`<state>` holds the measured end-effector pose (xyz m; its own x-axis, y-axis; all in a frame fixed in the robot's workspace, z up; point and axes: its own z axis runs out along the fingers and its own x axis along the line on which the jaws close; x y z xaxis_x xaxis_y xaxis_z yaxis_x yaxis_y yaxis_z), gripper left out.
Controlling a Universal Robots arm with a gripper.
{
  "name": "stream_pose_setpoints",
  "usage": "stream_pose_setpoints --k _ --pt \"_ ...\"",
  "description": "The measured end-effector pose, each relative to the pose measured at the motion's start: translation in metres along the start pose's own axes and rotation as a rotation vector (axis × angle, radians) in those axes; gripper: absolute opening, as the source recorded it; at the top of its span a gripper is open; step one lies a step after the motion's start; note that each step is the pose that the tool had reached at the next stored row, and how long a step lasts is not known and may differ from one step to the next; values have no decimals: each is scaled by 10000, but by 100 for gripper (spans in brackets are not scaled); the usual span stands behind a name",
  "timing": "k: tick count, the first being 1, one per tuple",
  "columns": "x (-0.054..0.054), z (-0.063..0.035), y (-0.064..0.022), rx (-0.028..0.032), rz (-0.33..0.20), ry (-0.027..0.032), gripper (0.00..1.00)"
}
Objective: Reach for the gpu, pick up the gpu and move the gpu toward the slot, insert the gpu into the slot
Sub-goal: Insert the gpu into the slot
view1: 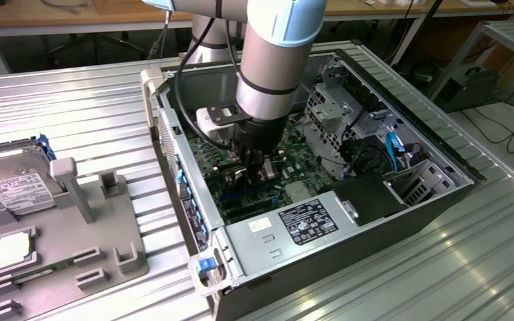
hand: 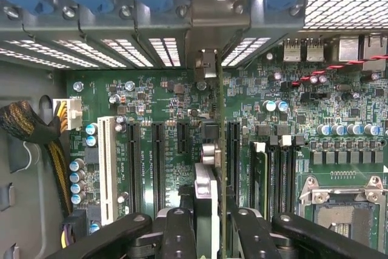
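Black-fingered gripper (hand: 212, 225) clamped on thin dark gpu card (hand: 209, 180) with silver bracket, edge-on above green motherboard (hand: 151, 95), black-and-white power-supply sticker (view1: 304, 223), writing too small to read.

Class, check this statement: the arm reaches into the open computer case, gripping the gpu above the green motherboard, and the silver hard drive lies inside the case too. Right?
One error. In the exterior view, the hard drive lies outside the case, on the grey fixture. The rest stands: the gripper grips the gpu above the motherboard.
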<state>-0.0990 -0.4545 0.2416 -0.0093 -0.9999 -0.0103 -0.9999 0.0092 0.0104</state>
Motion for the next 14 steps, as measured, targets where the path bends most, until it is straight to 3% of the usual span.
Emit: stream_pose_setpoints --k 14 --pt "-3 0 10 20 2 -1 28"
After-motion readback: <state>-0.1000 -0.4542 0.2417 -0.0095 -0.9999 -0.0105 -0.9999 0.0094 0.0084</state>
